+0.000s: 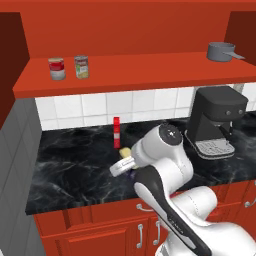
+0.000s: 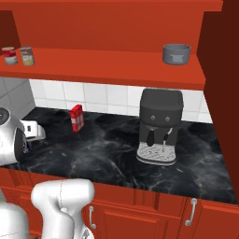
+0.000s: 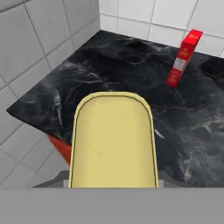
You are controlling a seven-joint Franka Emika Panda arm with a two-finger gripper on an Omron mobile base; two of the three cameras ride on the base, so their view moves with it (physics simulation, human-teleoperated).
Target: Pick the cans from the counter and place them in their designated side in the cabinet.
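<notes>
**Rectangular tin being carried above the surface**

Left base view: rectangular tin (image 1: 125, 151) is hanging at the wrist, fingers clamping it for carrying. Right base view: round can (image 2: 27, 55) is waiting on the cabinet (image 2: 116, 70) shelf at ten o'clock. Hand view: surface (image 3: 131, 78) is lying below.

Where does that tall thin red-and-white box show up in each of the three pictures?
Left base view: the red-and-white box stands upright on the black counter near the tiles, left of centre.
Right base view: the box stands left of the coffee machine.
Hand view: the box is at upper right, leaning in the picture.
Shared landmark: the white tile wall behind it.
</notes>
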